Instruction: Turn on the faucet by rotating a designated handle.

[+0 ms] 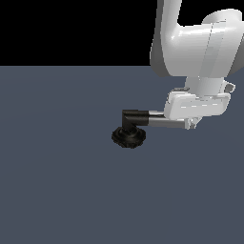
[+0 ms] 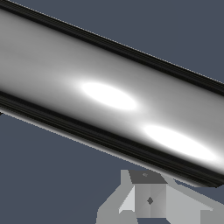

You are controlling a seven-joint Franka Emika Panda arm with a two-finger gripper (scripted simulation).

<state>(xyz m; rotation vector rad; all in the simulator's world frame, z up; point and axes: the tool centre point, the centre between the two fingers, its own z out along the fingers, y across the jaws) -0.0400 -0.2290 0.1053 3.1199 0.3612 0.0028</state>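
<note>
Tool (image 1: pixel 189 125) of white robot arm at shiny chrome cylindrical handle (image 1: pixel 167 123) of black ribbed-base faucet (image 1: pixel 128 137); finger state indeterminable.

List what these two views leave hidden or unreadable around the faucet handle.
- Exterior view: the gripper body covers the far end of the handle; contact unclear.
- Wrist view: the handle fills the frame, ends cut off; only one fingertip shows.
- Wrist view: faucet base out of frame.

Black ribbed faucet (image 1: pixel 128 137), shiny chrome handle (image 1: pixel 167 123), slate-grey floor (image 1: pixel 57 181).
</note>
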